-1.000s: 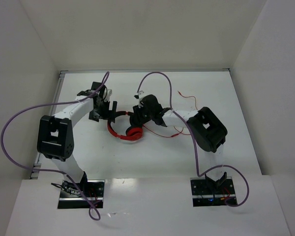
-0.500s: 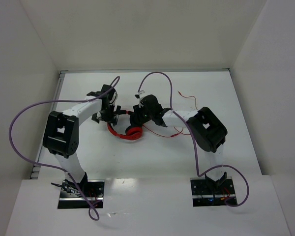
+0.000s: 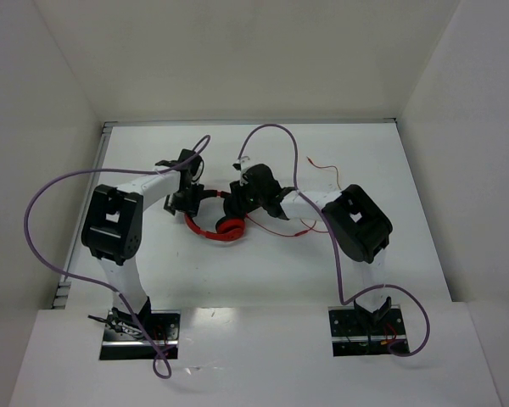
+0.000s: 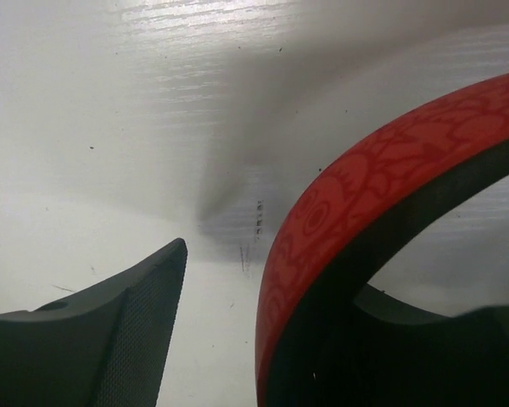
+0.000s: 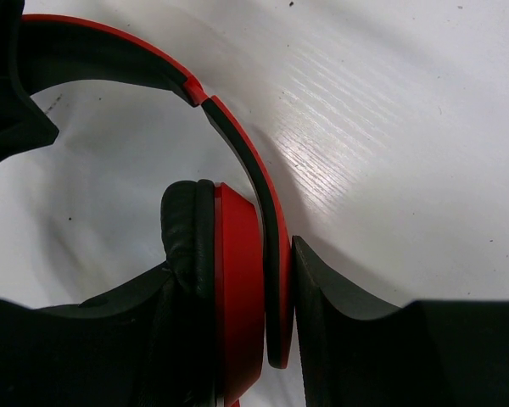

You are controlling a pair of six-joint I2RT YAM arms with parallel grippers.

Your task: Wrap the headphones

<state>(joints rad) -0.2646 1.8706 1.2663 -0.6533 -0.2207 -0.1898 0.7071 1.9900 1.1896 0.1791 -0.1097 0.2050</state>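
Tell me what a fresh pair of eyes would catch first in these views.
The red headphones lie mid-table, with both arms meeting over them. The right gripper clamps one ear cup, while the left gripper straddles the band, open, with a gap on one side. The thin red cord trails loose to the right, not wrapped.
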